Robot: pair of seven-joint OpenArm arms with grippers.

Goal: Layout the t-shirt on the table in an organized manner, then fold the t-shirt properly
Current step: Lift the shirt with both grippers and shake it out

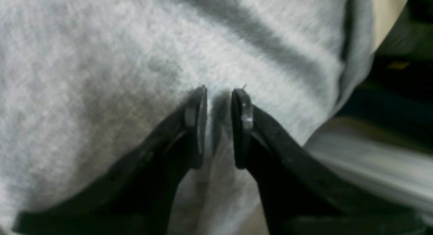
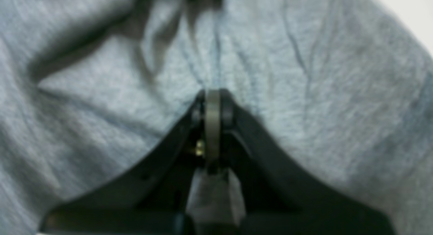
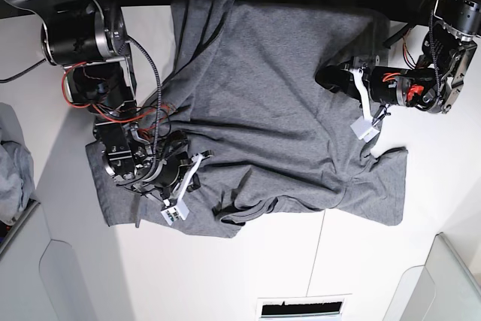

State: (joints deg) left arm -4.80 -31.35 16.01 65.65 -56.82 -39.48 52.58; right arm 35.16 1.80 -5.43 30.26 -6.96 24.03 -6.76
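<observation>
While my left fingers [image 1: 219, 126] hover part open over the t-shirt [image 3: 278, 110] at mid-right of the base view and my right fingers [image 2: 212, 126] sit clenched at lower left, I should pull outward evenly, flattening wrinkles across the white surface [image 3: 270, 276]. Another garment heap [image 3: 13, 171] lies at the left edge, well apart.

No text, label, brand or number can be read anywhere; the small white tags on both arms are blurred
</observation>
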